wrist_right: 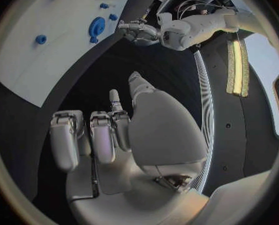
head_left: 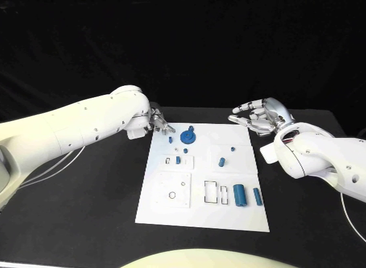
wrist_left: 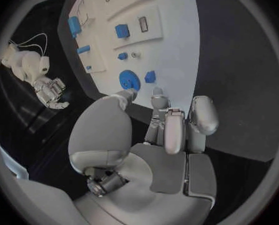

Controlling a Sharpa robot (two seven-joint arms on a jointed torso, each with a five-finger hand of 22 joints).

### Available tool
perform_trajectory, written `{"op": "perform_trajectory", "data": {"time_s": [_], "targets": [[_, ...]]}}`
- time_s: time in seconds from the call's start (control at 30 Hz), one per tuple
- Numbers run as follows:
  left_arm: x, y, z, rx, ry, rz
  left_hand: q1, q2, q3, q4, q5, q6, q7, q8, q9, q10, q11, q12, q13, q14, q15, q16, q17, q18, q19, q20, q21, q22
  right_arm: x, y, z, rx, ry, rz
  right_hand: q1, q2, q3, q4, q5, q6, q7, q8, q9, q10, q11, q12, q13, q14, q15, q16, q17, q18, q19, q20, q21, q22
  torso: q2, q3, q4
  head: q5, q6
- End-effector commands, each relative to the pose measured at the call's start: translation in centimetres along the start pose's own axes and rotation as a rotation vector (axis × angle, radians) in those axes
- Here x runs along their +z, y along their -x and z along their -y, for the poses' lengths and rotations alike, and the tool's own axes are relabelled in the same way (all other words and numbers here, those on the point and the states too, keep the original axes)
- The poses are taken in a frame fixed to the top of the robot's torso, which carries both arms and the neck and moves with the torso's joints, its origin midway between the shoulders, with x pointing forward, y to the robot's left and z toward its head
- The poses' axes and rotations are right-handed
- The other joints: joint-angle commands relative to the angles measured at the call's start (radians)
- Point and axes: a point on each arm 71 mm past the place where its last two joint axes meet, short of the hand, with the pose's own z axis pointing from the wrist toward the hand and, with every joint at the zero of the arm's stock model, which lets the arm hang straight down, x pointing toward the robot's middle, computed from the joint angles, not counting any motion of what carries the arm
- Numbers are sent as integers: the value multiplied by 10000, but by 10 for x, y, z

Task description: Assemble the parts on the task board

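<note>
The left hand (head_left: 157, 123) hovered empty at the task board's (head_left: 231, 215) far left corner, fingers loosely apart, and the right hand (head_left: 259, 116) hung empty, fingers curled, off its far right corner. On the board, mid-worktop, two blue cylinders (head_left: 240, 195) lay with long axes running near-to-far.

The white task board (head_left: 231, 220) is lying flat on the black bench (head_left: 86, 212). Small blue parts are sitting on it: a round disc-shaped part (head_left: 188, 138) near its far edge, and two lying cylinders (head_left: 240, 195) near its right side.
</note>
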Motion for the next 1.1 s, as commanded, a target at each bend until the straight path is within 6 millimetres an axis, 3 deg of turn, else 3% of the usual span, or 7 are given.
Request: {"op": "perform_trajectory", "data": {"time_s": [0.03, 1.1], "targets": [[2, -3, 4, 91, -219, -302, 79, 51, -66, -6, 30, -4, 46, -53, -8, -75, 0, -15, 2, 495, 89, -14, 942, 88, -11, 22, -45, 13, 0, -2, -2, -67, 167, -173, -64, 3, -66, -3, 4, -47, 3, 37, 9, 281, -22, -43, 1942, 931, -36, -47, 2220, 31, 709, -2, -38, 2194, -13, 3, 4, -17, -4], [17, -12, 3, 19, 37, -932, 303, 232, -54, -39, 7, 121, 39, -123, -126, -86, -2, 13, -8, 509, 96, 24, 994, 86, 7, 57, -36, 46, 1, -4, -3, -58, 190, -203, -63, 15, -69, -12, 5, -57, 2, 52, 15, 282, -23, -42, 1942, 928, -38, -54, 2208, 31, 709, -4, -39, 2194, -34, 9, 14, -41, -55]]}}
